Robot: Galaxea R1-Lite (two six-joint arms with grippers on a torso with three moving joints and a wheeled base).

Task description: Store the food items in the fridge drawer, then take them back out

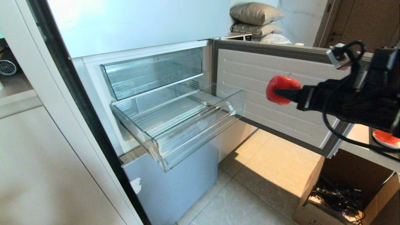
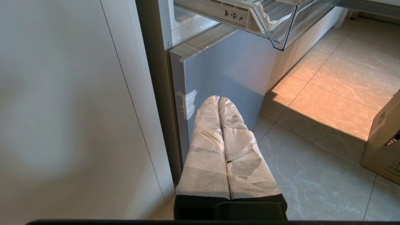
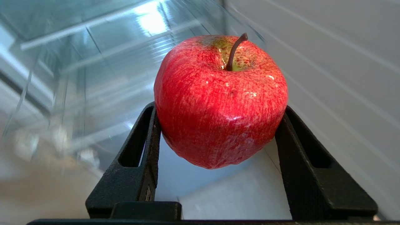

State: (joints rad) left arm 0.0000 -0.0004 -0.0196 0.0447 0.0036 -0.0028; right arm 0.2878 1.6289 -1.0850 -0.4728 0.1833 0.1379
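Observation:
A glossy red apple point(image 1: 282, 89) with a brown stem hangs in the air in front of the open fridge door, to the right of the fridge drawer. My right gripper point(image 1: 279, 92) is shut on the apple point(image 3: 220, 100), one black finger on each side of it point(image 3: 218, 109). The fridge drawer point(image 1: 200, 132) is pulled out, clear, with a ribbed floor and nothing in it; it shows blurred behind the apple point(image 3: 93, 68). A second red piece point(image 1: 387, 137) shows partly on the counter at the right edge. My left gripper point(image 2: 218, 99) is shut and empty, low beside the bottom fridge door.
The open fridge door point(image 1: 275, 125) stands behind the apple. A shallower clear drawer point(image 1: 150, 72) sits above the pulled-out one. The closed grey lower door point(image 1: 175, 181) is beneath. A cardboard box point(image 1: 312, 193) with cables stands on the tiled floor at the right.

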